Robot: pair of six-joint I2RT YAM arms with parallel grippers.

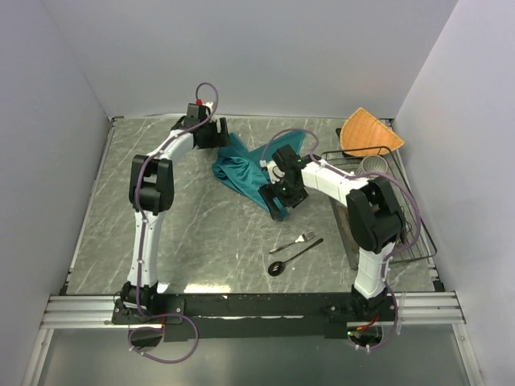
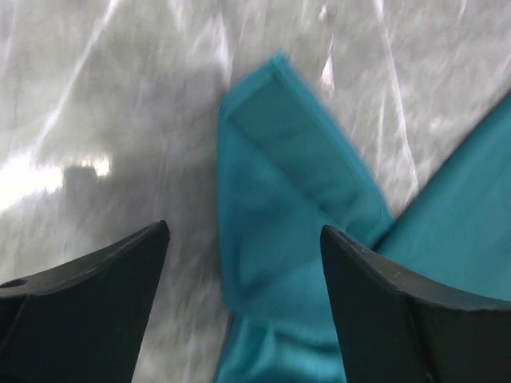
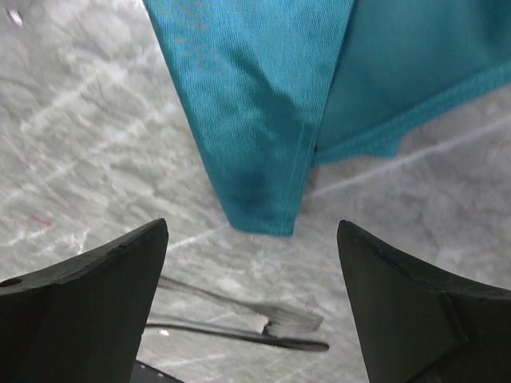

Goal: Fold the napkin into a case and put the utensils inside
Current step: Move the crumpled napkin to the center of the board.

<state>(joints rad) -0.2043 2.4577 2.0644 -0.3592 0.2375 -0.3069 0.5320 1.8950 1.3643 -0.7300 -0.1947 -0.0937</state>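
The teal napkin (image 1: 241, 170) lies crumpled and partly folded at the back middle of the table. My left gripper (image 1: 220, 133) hovers at its far left end, open. In the left wrist view a folded point of the napkin (image 2: 295, 183) lies between the spread fingers of my left gripper (image 2: 243, 231), nearer the right one. My right gripper (image 1: 282, 201) is open at the napkin's near right corner (image 3: 255, 120), which hangs just beyond my right gripper (image 3: 251, 227). The silver fork (image 1: 301, 239) (image 3: 297, 319) and dark spoon (image 1: 291, 260) (image 3: 239, 335) lie side by side nearer the front.
An orange fan-shaped cloth (image 1: 368, 133) sits at the back right. A black wire rack (image 1: 402, 233) with a metal cup (image 1: 372, 165) in it stands along the right side, under the right arm. Grey walls close in the table.
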